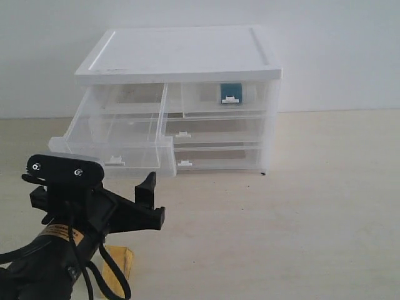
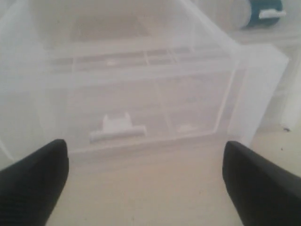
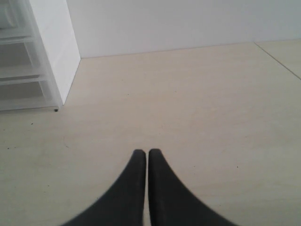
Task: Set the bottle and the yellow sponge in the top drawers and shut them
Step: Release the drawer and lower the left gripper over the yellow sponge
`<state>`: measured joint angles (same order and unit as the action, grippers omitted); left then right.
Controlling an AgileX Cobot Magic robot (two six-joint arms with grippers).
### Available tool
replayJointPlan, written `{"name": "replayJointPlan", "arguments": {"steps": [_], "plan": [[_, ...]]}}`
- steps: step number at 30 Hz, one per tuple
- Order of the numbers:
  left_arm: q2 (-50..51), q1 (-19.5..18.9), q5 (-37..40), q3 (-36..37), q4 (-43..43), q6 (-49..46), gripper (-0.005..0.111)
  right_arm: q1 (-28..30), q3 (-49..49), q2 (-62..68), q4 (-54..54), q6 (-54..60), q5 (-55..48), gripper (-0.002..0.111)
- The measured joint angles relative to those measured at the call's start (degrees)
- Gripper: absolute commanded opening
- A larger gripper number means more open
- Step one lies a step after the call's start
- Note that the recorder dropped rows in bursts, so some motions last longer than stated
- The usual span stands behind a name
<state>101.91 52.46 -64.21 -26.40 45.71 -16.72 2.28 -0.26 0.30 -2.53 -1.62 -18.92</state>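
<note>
Clear left top drawer point(image 1: 112, 134) pulled open, right top drawer point(image 1: 203, 97) shut, bottle point(image 1: 231, 89) inside, yellow sponge point(image 1: 125, 259) on table point(image 1: 281, 219)

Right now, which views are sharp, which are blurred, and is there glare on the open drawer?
Exterior view: sharp, even light, no hard glare on the drawer. Left wrist view: hazy and soft, the drawer washed out, the left fingers blurred. Right wrist view: table sharp, right fingers slightly soft.
</note>
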Motion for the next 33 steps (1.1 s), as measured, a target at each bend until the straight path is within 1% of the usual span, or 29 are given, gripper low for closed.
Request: {"name": "replayJointPlan", "arguments": {"steps": [5, 8, 14, 17, 19, 20, 21, 22, 23, 24, 25, 26, 27, 29, 33], "plan": [[-2.6, 0.0, 8.3, 0.1, 2.5, -3.0, 0.083, 0.0, 0.0, 0.0, 0.0, 0.0, 0.0, 0.0], [-6.0, 0.0, 14.2, 0.1, 5.4, -7.1, 0.083, 0.0, 0.0, 0.0, 0.0, 0.0, 0.0, 0.0], [-15.3, 0.0, 27.8, 0.1, 15.9, -23.1, 0.083, 0.0, 0.0, 0.0, 0.0, 0.0, 0.0, 0.0], [-19.5, 0.0, 33.2, 0.2, 21.5, -30.6, 0.082, 0.0, 0.0, 0.0, 0.0, 0.0, 0.0, 0.0], [-21.4, 0.0, 36.3, 0.2, 26.9, -36.9, 0.082, 0.0, 0.0, 0.0, 0.0, 0.0, 0.0, 0.0], [-23.1, 0.0, 38.2, 0.2, 33.8, -44.1, 0.082, 0.0, 0.0, 0.0, 0.0, 0.0, 0.0, 0.0], [-23.4, 0.0, 38.6, 0.1, 37.8, -47.5, 0.082, 0.0, 0.0, 0.0, 0.0, 0.0, 0.0, 0.0], [-23.6, 0.0, 40.5, -0.7, 46.3, -57.9, 0.082, 0.0, 0.0, 0.0, 0.0, 0.0, 0.0, 0.0], [-23.6, 0.0, 41.8, -1.2, 48.6, -63.5, 0.082, 0.0, 0.0, 0.0, 0.0, 0.0, 0.0, 0.0], [-23.7, 0.0, 45.3, -2.0, 51.7, -71.9, 0.082, 0.0, 0.0, 0.0, 0.0, 0.0, 0.0, 0.0], [-23.7, 0.0, 46.8, -2.2, 52.3, -74.1, 0.082, 0.0, 0.0, 0.0, 0.0, 0.0, 0.0, 0.0], [-23.8, 0.0, 50.4, -3.2, 53.2, -78.8, 0.082, 0.0, 0.0, 0.0, 0.0, 0.0, 0.0, 0.0], [-23.8, 0.0, 52.3, -3.8, 53.5, -81.5, 0.082, 0.0, 0.0, 0.0, 0.0, 0.0, 0.0, 0.0], [-23.8, 0.0, 52.9, -4.2, 53.5, -83.4, 0.082, 0.0, 0.0, 0.0, 0.0, 0.0, 0.0, 0.0], [-23.8, 0.0, 53.9, -4.2, 50.5, -85.3, 0.082, 0.0, 0.0, 0.0, 0.0, 0.0, 0.0, 0.0]]}}
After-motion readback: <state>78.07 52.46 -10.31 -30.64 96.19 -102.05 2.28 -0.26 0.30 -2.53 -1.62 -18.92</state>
